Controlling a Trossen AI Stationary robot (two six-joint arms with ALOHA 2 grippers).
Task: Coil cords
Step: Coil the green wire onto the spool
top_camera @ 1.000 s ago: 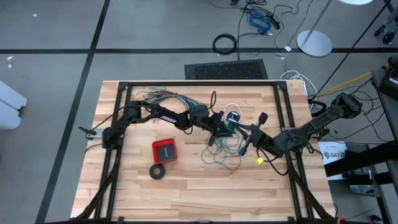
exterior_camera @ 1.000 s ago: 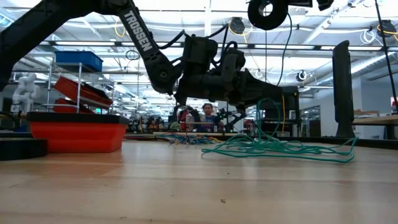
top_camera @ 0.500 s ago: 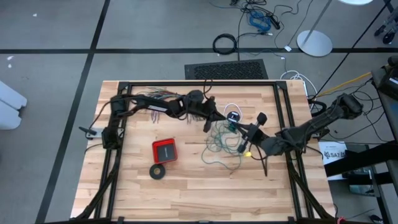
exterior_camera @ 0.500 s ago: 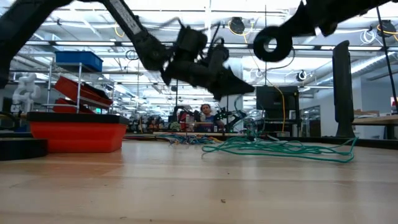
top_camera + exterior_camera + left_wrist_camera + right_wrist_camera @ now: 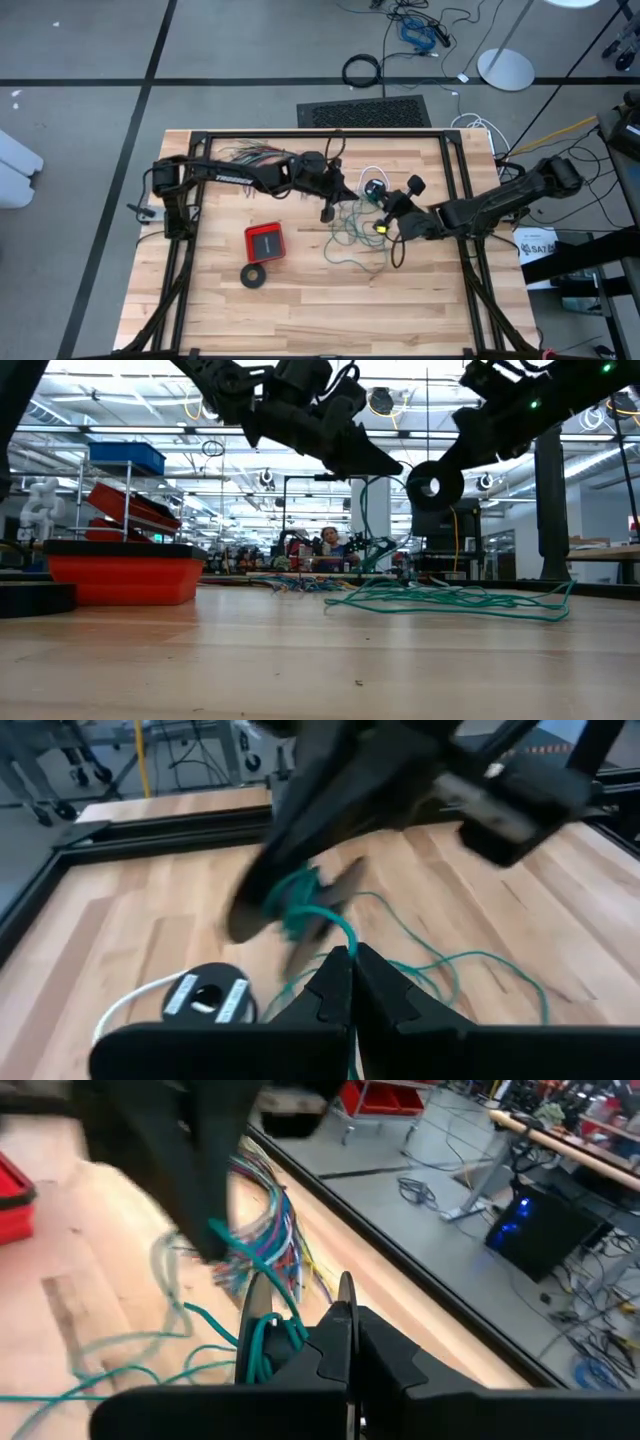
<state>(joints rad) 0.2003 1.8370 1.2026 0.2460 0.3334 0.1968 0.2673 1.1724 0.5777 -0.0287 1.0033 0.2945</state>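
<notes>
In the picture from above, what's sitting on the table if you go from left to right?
Black tape ring → red box → left gripper → teal wire → right gripper.

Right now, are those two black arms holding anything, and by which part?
Both tools are shut on the long thin teal-green wire: the left tool pinches a strand, and the right tool pinches a small bunch of loops.

Robotics lab in a big industrial hall

Ceiling lights (image 5: 200, 405) are glowing over rows of benches — a person (image 5: 331, 545) is sitting far back, a red box is resting on the wooden table (image 5: 300, 300), and cables (image 5: 415, 30) are trailing across the grey floor.
</notes>
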